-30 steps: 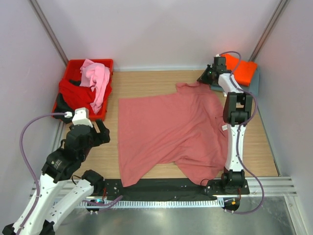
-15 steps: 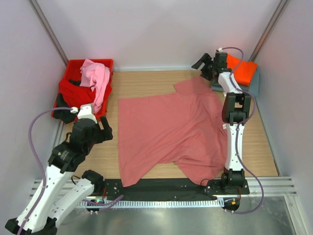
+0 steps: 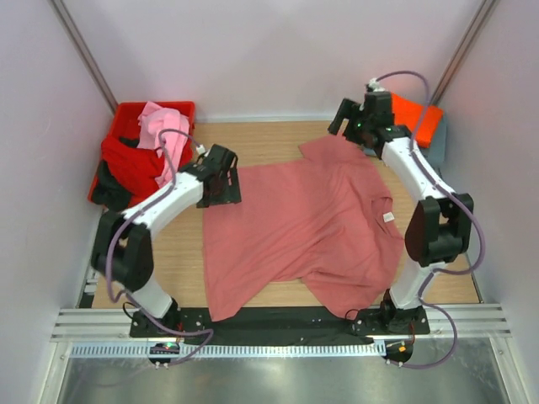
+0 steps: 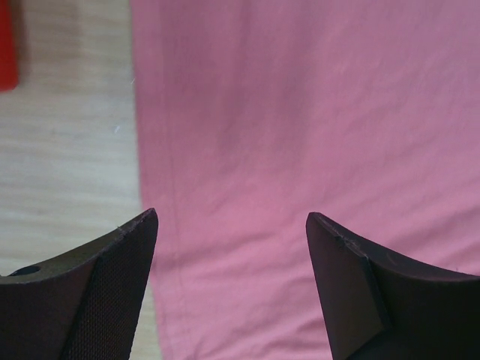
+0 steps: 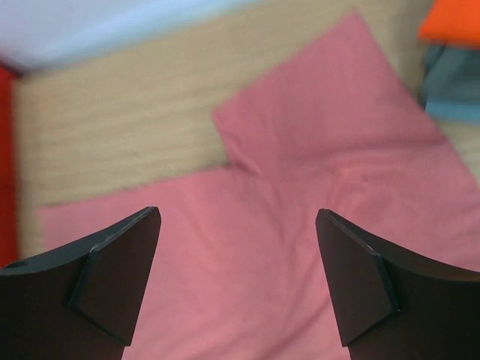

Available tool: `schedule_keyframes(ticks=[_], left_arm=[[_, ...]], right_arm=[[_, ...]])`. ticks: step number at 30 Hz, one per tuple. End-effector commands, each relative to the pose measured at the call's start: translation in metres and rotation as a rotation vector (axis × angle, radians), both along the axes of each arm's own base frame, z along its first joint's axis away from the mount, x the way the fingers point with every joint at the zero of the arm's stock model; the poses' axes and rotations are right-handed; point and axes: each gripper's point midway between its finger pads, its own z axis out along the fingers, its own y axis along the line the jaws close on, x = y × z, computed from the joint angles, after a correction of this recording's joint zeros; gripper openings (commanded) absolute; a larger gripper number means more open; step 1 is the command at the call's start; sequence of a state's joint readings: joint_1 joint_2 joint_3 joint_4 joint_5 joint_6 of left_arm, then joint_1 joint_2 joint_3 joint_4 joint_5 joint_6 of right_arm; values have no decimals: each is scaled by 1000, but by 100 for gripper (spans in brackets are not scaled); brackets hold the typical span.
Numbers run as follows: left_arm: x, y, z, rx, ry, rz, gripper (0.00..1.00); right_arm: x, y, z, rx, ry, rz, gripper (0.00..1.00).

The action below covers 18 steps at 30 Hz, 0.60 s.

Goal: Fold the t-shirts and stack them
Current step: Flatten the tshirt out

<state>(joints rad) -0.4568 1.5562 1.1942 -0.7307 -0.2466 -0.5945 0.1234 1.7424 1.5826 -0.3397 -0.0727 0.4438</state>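
A dusty salmon-pink t-shirt (image 3: 303,227) lies spread flat on the wooden table. Its far sleeve (image 5: 330,97) is laid out flat. My left gripper (image 3: 226,189) hovers open over the shirt's far-left corner. In the left wrist view, the left gripper (image 4: 231,213) has only pink cloth (image 4: 300,135) and the shirt's left edge under it. My right gripper (image 3: 344,118) hangs open above the far sleeve. In the right wrist view, nothing sits between the right gripper's (image 5: 238,210) jaws. A folded orange t-shirt (image 3: 417,119) rests on a grey-blue one (image 3: 440,141) at the far right.
A red crate (image 3: 126,114) stands at the far left, holding a light pink shirt (image 3: 164,130), a red one (image 3: 126,160) and a dark one (image 3: 108,187). Bare wood (image 3: 168,252) shows left of the spread shirt. White walls close in the table.
My right gripper opened, let go of the far sleeve and rose off it. My left arm swung from the near left to over the shirt's far-left corner.
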Motion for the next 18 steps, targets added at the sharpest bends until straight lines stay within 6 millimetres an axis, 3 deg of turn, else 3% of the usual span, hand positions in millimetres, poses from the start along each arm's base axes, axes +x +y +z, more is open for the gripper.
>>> schedule_keyframes(ticks=[1,2,3,4,5,9,11,12,15,16,18], left_arm=[[51,-24,-1,-34,-62,41,81],[66,-29,4,-39,-86,50,81],[72,-31,-4,-28,-70,54,81],[77,-33,-26,-8,-21,55,80],[88,-39,-25,-9,-22,56,80],[105,-44,-55,35,44,70,80],[114,-42,-69,70,59,87,80],[117,-40,-75,82,68,94,80],[126,-31,-94,135,109,112,80],[134,-26,-92,141,111,123,80],[137,-17,-114,175,157,122,80]], right_arm=[[-38,-26,-128,-248,381,-31,91],[-42,-30,-145,-277,433,-42,90],[-39,-32,-149,-292,444,-52,89],[-38,-34,-153,-301,460,-60,89],[-36,-32,-155,-308,464,-55,89],[-20,-22,-174,-345,504,-36,89],[-13,-15,-178,-355,517,-18,90],[-12,-13,-195,-362,552,-10,90],[-3,-4,-207,-361,574,7,90],[-5,0,-224,-363,614,24,90],[7,8,-226,-360,605,31,91]])
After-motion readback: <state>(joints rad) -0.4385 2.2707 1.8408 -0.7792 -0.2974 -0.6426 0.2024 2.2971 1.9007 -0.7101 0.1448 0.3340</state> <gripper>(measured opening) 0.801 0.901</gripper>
